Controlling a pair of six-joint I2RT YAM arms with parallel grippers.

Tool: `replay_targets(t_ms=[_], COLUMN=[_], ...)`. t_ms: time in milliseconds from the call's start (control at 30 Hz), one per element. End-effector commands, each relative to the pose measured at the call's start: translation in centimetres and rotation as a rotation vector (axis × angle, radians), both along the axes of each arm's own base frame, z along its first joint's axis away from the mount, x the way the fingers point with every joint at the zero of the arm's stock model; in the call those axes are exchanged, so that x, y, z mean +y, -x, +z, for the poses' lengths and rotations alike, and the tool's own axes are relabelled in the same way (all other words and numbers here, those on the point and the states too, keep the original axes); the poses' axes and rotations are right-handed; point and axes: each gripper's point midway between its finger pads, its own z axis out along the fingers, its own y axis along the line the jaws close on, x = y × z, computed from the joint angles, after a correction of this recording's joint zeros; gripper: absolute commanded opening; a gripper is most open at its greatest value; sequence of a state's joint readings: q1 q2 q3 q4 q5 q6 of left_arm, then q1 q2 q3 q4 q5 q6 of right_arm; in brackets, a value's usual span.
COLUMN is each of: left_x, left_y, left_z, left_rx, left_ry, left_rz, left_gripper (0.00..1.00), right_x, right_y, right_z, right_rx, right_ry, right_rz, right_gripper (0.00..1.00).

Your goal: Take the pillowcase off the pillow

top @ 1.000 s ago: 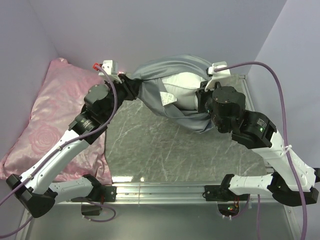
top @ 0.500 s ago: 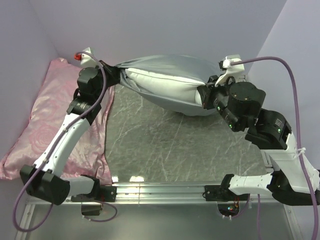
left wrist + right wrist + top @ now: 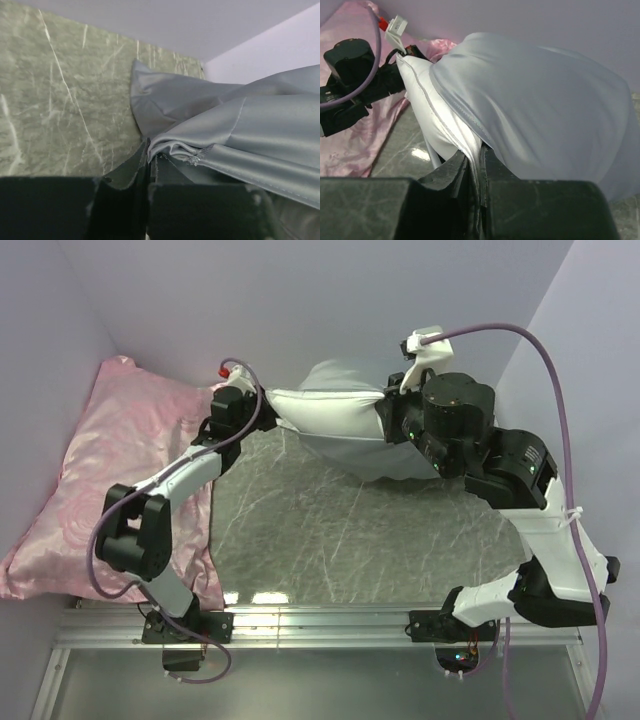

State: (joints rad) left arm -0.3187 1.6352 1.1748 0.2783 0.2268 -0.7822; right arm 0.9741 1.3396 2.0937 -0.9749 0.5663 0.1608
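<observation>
Top view: the pillow (image 3: 320,410), partly inside the pillowcase (image 3: 385,458), spans the 12 o'clock edge of the worktop (image 3: 330,530) between the left gripper (image 3: 255,412) and the right gripper (image 3: 392,425).
Left wrist view: fingers (image 3: 120,210) closed on a grey pillowcase (image 3: 190,145) fold.
Right wrist view: fingers (image 3: 445,182) closed on the pillow's (image 3: 435,120) white fabric.
</observation>
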Motion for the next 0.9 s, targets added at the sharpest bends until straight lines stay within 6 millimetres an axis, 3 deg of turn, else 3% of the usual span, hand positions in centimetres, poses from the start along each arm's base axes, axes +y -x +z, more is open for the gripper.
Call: replay_targets(t_ms=[0,67,167,233,333,433,600,633,700,800,867], left_x=[1.8,-0.3,-3.3,-4.4,-5.2,-5.7,-9.7,-10.3,-10.8,-11.2,-11.6], left_y=[-0.5,0.3,1.8,2.6,4.2,5.7,8.8,9.2,9.0,8.1,7.6], left_z=[-9.0,-9.7,-8.9,-8.3,-7.3,-7.1,-7.3,-8.4,-8.5,-10.3,-9.6], left_rx=[0.218,0.224,0.193,0.178,0.151,0.146,0.137,0.162,0.175,0.224,0.215], left_ry=[-0.089,-0.067,0.022,0.076,0.147,0.154,0.167,0.178,0.242,0.261,0.280], left_rz=[0.057,-0.017,-0.142,-0.204,-0.250,-0.283,-0.392,-0.412,-0.425,-0.398,-0.406], left_gripper=[0.08,0.21,0.44,0.57,0.69,0.74,0.80,0.81,0.81,0.82,0.82], right_x=[-5.4,-4.2,-2.7,-1.5,0.0,1.1,3.4,3.7,4.2,3.7,3.2], right_y=[2.9,2.0,1.2,1.0,0.1,-0.5,-1.6,-1.4,-0.9,0.0,0.7], right_z=[12.2,10.8,8.9,8.2,6.4,5.8,5.0,5.3,5.8,7.2,8.0], right_rx=[-0.260,-0.236,-0.206,-0.183,-0.145,-0.132,-0.098,-0.094,-0.094,-0.105,-0.119], right_ry=[-0.391,-0.376,-0.386,-0.392,-0.375,-0.380,-0.405,-0.422,-0.444,-0.472,-0.490], right_rz=[-0.045,-0.050,-0.025,0.011,0.020,0.041,0.094,0.110,0.150,0.174,0.185], right_gripper=[0.00,0.00,0.00,0.00,0.00,0.00,0.00,0.00,0.00,0.00,0.00])
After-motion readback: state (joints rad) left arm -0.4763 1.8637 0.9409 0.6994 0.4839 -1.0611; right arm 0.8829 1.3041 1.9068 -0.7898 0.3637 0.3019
